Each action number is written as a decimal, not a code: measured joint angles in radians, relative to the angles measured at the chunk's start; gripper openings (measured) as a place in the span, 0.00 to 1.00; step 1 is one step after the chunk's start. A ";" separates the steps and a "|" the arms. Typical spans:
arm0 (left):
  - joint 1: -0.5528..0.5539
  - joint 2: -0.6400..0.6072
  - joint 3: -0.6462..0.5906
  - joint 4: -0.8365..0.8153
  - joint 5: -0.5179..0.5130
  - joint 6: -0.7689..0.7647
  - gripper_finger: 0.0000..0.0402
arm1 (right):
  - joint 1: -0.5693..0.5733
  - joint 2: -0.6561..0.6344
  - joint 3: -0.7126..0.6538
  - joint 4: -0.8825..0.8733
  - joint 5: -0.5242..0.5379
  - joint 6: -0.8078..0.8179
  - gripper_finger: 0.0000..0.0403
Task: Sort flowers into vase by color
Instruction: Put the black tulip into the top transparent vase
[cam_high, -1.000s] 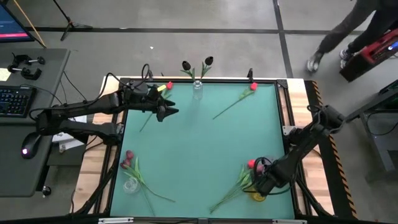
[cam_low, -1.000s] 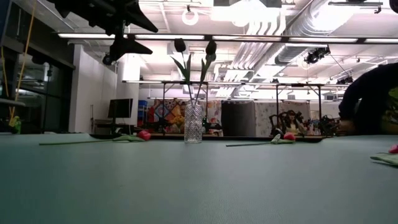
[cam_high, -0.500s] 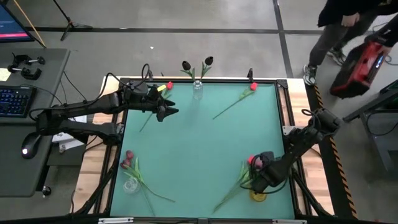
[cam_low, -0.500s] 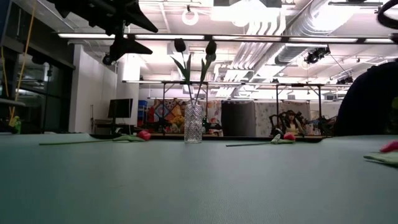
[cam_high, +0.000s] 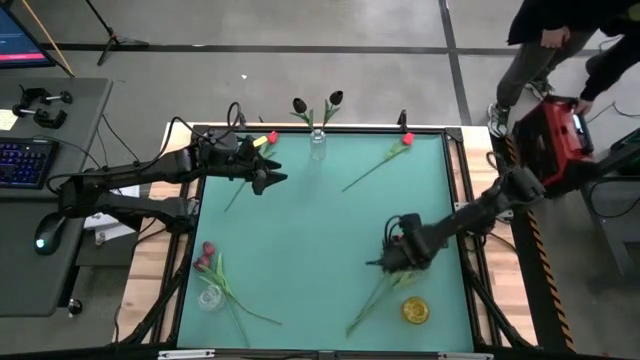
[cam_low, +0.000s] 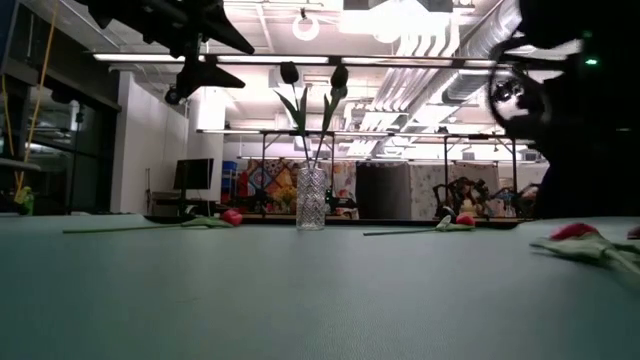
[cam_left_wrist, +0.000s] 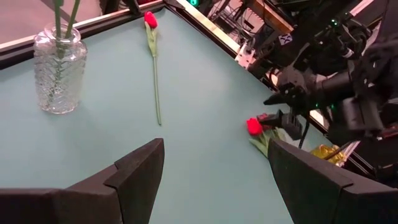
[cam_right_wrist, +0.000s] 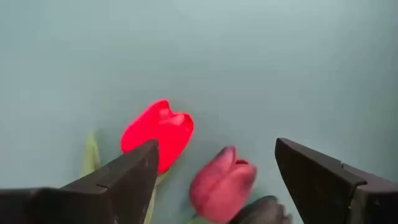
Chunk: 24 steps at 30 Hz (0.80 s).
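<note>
right gripper (cam_high: 385, 257) now over the mat

A third, dark tulip head (cam_right_wrist: 264, 210) is cut off at the right wrist view's edge.

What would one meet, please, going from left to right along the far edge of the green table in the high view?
Left gripper, open over the mat → bright red tulip lying near it → clear glass vase holding two black tulips → second red tulip on its long green stem.
</note>
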 joint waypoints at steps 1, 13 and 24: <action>0.000 0.000 0.000 0.000 0.000 0.000 0.69 | -0.006 -0.019 0.000 -0.004 -0.010 -0.023 0.77; 0.000 0.000 0.000 0.001 -0.008 0.051 0.69 | 0.195 -0.227 -0.189 0.139 -0.315 0.140 0.77; 0.000 0.000 0.000 0.001 -0.008 0.053 0.69 | 0.225 -0.236 -0.342 0.391 -0.274 0.333 0.77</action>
